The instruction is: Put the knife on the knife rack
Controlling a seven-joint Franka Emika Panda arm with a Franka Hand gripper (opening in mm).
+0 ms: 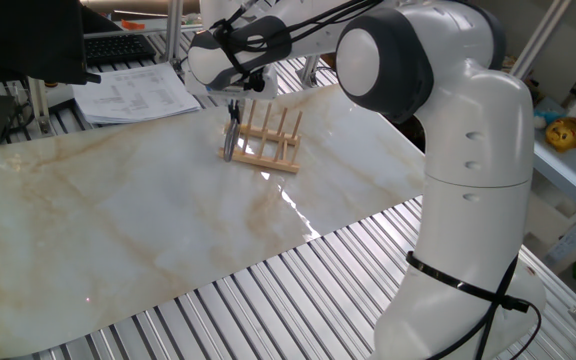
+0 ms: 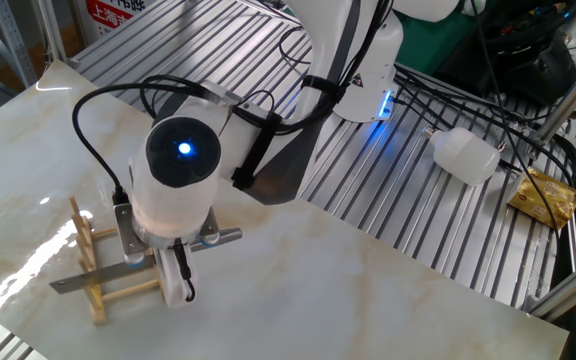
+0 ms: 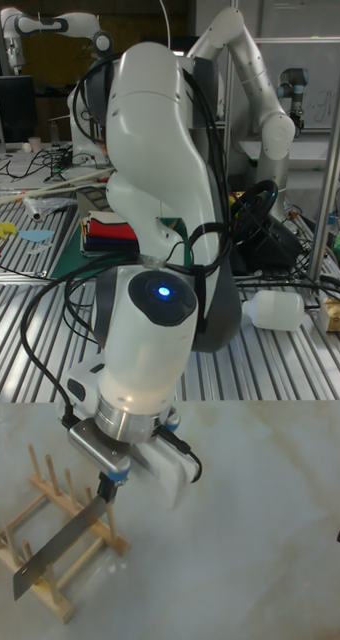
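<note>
Evidently the placing step. In the tall fixed view the knife (image 3: 62, 543) lies lower left of frame, blade slanting down-left across the knife rack (image 3: 45, 530), among its upright pegs. Whether the blade rests fully on the rack, or is partly carried, cannot be told.

Right of the blade, lower centre: the end effector (image 3: 107, 487) sits at the knife's upper, handle end. Fingers close together, apparently closed on the handle; contact itself is hidden by the wrist housing. In the other fixed view, lower left, the grey blade pokes out leftward across the rack from under the end effector (image 2: 153, 258), handle end showing to the right of it.

Judgement: next move calls for a release, then a straight lift clear of the pegs so nothing drags the knife or tips the light rack on the tabletop (image 3: 270, 530).
</note>
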